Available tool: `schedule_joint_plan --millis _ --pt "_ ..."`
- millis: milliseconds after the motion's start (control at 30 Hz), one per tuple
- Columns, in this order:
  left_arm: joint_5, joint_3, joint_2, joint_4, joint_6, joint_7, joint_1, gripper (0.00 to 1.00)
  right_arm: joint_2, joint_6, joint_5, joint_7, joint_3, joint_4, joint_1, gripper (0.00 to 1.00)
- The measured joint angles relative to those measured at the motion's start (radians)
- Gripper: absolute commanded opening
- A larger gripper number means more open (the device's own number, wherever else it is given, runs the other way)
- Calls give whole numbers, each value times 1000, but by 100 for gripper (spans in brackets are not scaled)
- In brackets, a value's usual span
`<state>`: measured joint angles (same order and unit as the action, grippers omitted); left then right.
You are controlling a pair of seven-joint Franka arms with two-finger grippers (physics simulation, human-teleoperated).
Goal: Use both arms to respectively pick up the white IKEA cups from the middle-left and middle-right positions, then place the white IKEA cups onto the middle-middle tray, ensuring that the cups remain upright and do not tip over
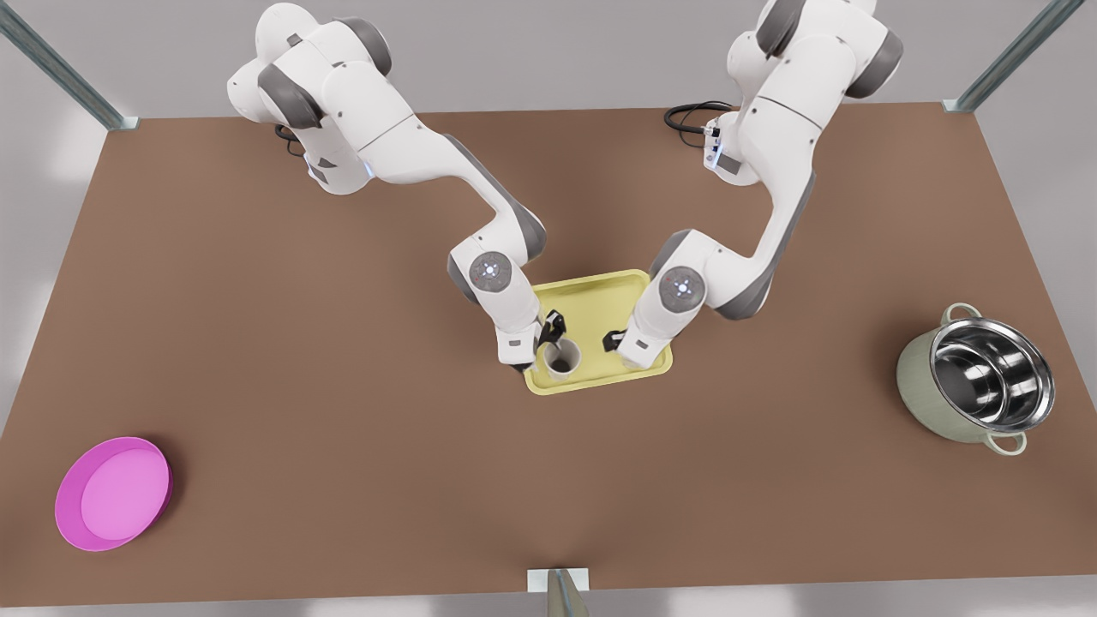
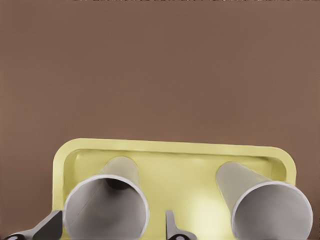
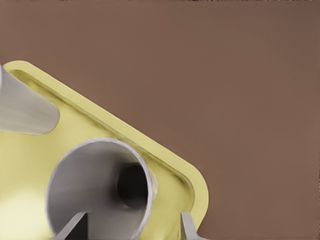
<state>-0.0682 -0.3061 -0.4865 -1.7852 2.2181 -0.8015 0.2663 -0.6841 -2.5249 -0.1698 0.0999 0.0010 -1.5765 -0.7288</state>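
Two white cups stand upright on the pale-yellow tray (image 1: pixel 600 300). On the front view's left, my left gripper (image 1: pixel 548 344) sits over one cup (image 1: pixel 563 358) near the tray's near-left corner. In the left wrist view that cup (image 2: pixel 106 210) lies between the fingers (image 2: pixel 172 227), with a gap on one side; the other cup (image 2: pixel 270 205) stands beside it. My right gripper (image 1: pixel 624 347) hangs over the tray's near-right corner and hides its cup in the front view. In the right wrist view this cup (image 3: pixel 100 195) sits off-centre between the spread fingers (image 3: pixel 189 227) by the tray rim (image 3: pixel 125 132).
A round magenta bowl (image 1: pixel 113 493) lies at the table's near left. A sage-green steel-lined pot (image 1: pixel 977 377) stands at the right. Bare brown tabletop surrounds the tray, and a metal post (image 1: pixel 561 591) rises at the front edge.
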Motion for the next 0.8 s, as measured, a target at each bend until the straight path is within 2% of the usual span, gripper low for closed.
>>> schedule_joint_plan --millis 133,233,300,333,400,467,567,800 --pt "-1 -8 35 44 -67 -23 -49 100 15 -2 -6 -24 0 8 5 100" --pt "-1 -14 114 254 -265 28 -291 100 107 64 -14 -31 -4 7 68 100" --pt "-9 -2 154 334 -387 101 -418 100 169 172 -15 -35 -10 9 174 100" --pt "-16 10 204 324 -434 137 -430 100 183 255 -7 -37 -29 29 245 100" --pt "-24 20 290 263 -510 200 -404 100 202 454 58 -44 -126 154 316 100" --pt "-19 21 306 249 -580 255 -414 100 345 625 127 -53 -160 197 401 100" --pt "14 17 311 268 -652 328 -469 100 541 788 177 -65 -135 142 503 100" --pt "82 12 331 308 -723 454 -491 100 583 942 206 -93 -125 62 546 100"
